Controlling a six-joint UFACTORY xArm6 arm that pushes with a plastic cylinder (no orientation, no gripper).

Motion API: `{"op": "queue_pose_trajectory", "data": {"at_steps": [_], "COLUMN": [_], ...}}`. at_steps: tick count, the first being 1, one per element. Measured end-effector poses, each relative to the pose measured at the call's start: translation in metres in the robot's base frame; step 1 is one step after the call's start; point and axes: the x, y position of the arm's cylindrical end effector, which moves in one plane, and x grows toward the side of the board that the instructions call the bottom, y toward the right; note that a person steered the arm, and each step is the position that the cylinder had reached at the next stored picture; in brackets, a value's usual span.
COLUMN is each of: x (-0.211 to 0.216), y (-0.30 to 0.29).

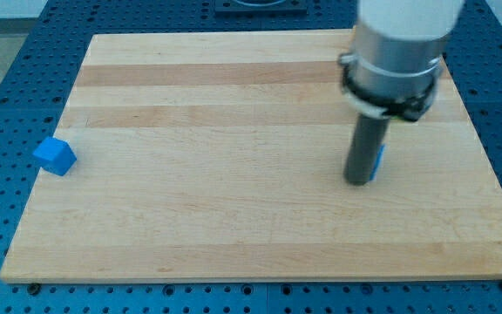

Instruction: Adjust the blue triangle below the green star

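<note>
Progress indeterminate: tip [356, 181] touching a blue block [379, 160] (shape mostly hidden, presumably the triangle) just right of it, no gripper fitted, green star not visible, another blue block [55, 156] far left

A blue cube [55, 156] sits at the wooden board's [234, 209] left edge; blue pegboard [7, 87] surrounds it.

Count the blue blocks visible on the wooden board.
2. One blue cube-like block sits at the wooden board's left edge. A second blue block, shape unclear, peeks out just right of my tip, mostly hidden. No green star shows; the arm may hide more.
</note>
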Motion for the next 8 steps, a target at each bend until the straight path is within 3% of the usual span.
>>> {"op": "queue_pose_trajectory", "data": {"at_steps": [1, 5, 8], "x": [-0.040, -0.036, -0.039], "y": [0.034, 0.027, 0.079]}}
